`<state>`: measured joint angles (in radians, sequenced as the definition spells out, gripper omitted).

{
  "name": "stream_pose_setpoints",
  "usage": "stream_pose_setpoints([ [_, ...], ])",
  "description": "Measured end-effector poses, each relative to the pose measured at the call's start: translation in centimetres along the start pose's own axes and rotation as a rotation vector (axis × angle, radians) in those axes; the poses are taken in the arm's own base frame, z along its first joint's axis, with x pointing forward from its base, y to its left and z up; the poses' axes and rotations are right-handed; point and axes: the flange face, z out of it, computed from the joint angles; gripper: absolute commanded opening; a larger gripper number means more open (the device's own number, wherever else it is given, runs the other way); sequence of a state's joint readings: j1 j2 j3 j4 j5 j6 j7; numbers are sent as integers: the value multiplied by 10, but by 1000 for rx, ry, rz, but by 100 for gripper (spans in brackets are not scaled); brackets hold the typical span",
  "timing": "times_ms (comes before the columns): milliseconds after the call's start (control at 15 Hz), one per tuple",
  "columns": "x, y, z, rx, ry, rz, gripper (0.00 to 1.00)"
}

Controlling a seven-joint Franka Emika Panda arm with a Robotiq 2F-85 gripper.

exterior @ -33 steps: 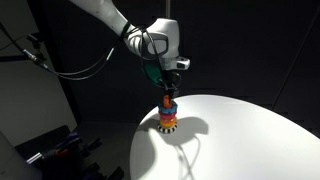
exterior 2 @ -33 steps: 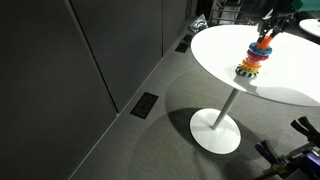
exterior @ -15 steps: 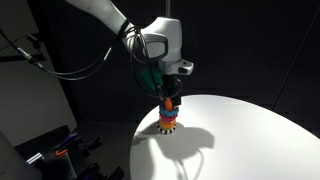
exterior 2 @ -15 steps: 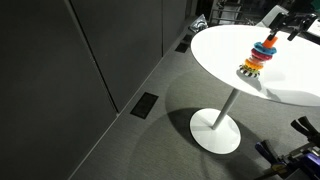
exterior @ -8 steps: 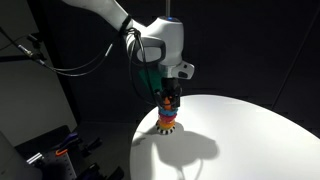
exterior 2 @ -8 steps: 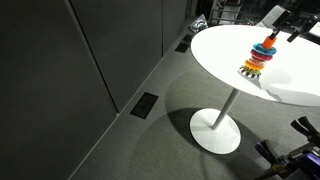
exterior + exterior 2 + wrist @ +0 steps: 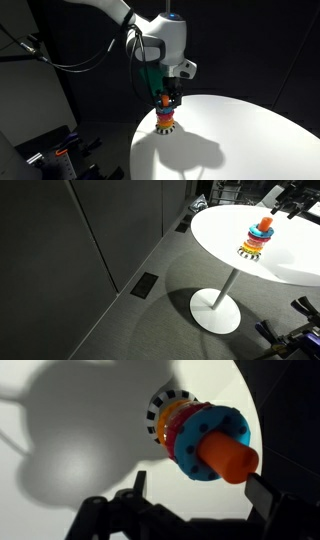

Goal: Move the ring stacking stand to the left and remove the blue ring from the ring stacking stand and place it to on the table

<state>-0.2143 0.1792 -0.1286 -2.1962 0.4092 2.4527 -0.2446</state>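
Observation:
The ring stacking stand (image 7: 167, 120) stands upright near the edge of the round white table (image 7: 250, 135), which is also seen from the side (image 7: 215, 235). Its orange top (image 7: 228, 458) sticks out above the blue ring (image 7: 203, 442), with red, yellow and striped bands below. In an exterior view the blue ring (image 7: 262, 230) sits high on the stand (image 7: 256, 242). My gripper (image 7: 168, 96) hangs just above the orange top, open and holding nothing. In the wrist view the gripper (image 7: 200, 492) shows dark fingers (image 7: 138, 486) either side of the tip, not touching it.
The stand is close to the table's rim. The table rests on a white pedestal foot (image 7: 215, 312). Dark wall panels and a floor vent (image 7: 145, 284) lie beyond. Black equipment (image 7: 50, 150) stands low beside the table.
The gripper has lifted off the stand's top and drawn slightly away, opening wide. The stand has stayed in place.

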Motion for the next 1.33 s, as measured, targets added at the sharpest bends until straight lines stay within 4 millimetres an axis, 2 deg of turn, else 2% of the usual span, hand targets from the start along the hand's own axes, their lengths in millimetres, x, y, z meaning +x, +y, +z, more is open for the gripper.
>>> stream_pose_setpoints([
  [467,1,19,-4,71,31,24,100],
  [1067,-3,48,15,74,5,54,100],
  [1333,-4,54,19,72,-2,65,100],
])
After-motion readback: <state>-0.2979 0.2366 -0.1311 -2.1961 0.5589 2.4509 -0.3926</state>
